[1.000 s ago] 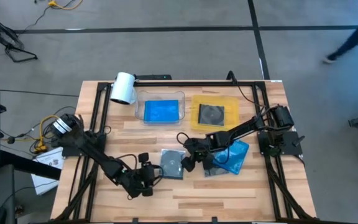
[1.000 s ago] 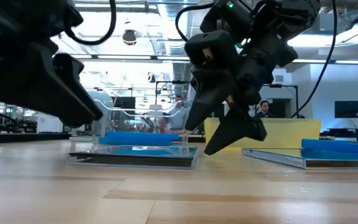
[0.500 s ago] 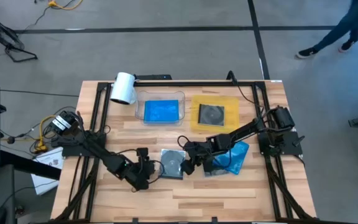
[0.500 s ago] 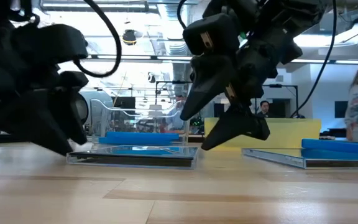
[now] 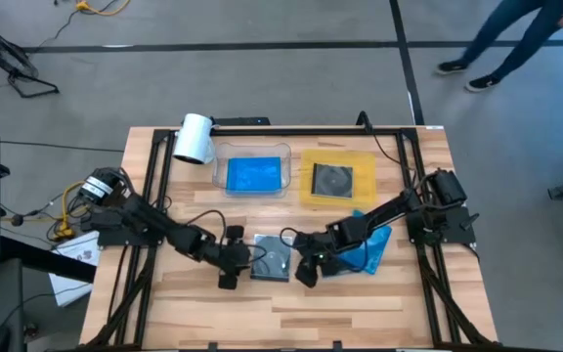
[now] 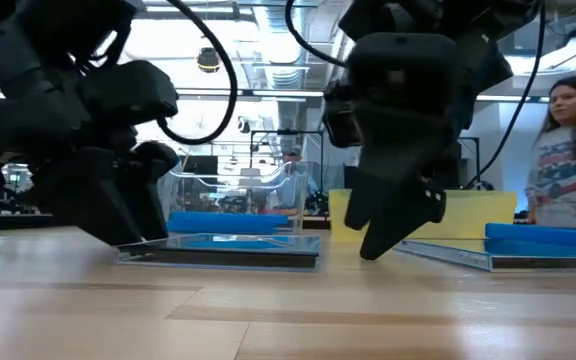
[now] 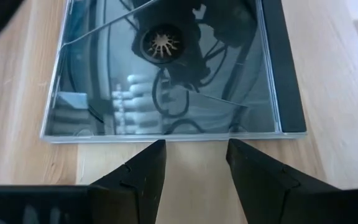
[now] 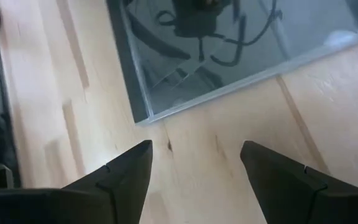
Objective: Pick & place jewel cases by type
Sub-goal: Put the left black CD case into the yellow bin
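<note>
A grey-clear jewel case [image 5: 274,260] lies flat on the wooden table, between my two grippers. My left gripper [image 5: 239,264] stands open just off its left edge; in the left wrist view the fingertips [image 7: 157,155] stop a little short of the case's edge [image 7: 166,138]. My right gripper [image 5: 306,272] is open at the case's near right corner [image 8: 143,118], clear of it. A blue jewel case [image 5: 371,244] lies under the right arm. Another blue one [image 5: 253,175] lies in the clear tray [image 5: 221,174], and a grey one with a dark disc [image 5: 332,179] on the yellow tray [image 5: 365,179].
A white cylinder [image 5: 194,138] sits at the table's far left corner. Black rails [image 5: 150,196] run along the left, right and far edges. Bare wood [image 5: 291,308] stretches along the near edge. A person [image 6: 566,150] stands in the room beyond the table.
My left gripper has swung toward the table's right and far side, down to the grey case's left edge, turning as it went. My right gripper has shifted toward the near edge and rolled, coming to the case's near right corner. Both stay open.
</note>
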You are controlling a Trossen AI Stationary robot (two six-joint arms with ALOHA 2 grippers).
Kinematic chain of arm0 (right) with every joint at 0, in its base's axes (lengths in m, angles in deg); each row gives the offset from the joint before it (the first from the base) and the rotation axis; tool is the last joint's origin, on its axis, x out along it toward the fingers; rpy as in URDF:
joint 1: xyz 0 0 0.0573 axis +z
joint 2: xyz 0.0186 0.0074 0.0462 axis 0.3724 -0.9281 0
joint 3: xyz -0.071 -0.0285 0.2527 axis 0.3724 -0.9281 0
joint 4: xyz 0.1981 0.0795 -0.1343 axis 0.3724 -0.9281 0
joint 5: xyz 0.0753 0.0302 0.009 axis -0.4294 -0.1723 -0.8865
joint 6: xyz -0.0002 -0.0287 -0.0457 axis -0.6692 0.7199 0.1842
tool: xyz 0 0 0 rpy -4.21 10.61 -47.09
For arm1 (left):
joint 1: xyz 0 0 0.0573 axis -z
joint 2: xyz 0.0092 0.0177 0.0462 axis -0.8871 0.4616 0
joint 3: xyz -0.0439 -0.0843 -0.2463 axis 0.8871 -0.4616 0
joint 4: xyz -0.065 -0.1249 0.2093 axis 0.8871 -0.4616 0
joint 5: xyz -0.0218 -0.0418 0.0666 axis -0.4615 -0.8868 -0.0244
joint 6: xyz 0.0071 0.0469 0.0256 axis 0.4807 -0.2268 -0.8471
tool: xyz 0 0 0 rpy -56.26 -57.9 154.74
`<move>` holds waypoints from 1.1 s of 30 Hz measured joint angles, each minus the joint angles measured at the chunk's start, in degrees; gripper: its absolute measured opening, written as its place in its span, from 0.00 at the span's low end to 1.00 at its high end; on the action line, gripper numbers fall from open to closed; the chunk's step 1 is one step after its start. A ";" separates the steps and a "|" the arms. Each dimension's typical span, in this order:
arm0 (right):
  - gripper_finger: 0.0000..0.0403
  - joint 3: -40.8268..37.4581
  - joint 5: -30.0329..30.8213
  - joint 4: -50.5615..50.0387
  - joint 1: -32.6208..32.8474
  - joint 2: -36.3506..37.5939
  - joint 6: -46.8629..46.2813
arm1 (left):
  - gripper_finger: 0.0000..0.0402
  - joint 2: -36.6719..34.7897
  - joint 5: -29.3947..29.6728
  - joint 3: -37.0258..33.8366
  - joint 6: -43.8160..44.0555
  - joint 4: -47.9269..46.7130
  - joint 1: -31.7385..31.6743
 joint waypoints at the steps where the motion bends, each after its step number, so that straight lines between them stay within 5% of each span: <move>1: 0.62 0.00 0.87 -0.11 0.02 0.00 2.00 | 0.43 0.01 -0.66 -0.50 0.02 0.85 -0.42; 6: 0.62 0.00 4.74 -2.62 0.24 0.00 11.22 | 0.43 0.02 -1.76 -2.90 1.32 4.72 -1.15; 33: 0.62 -0.35 7.45 2.81 -0.68 -0.42 9.31 | 0.43 0.37 -0.13 -5.89 0.72 15.36 -1.21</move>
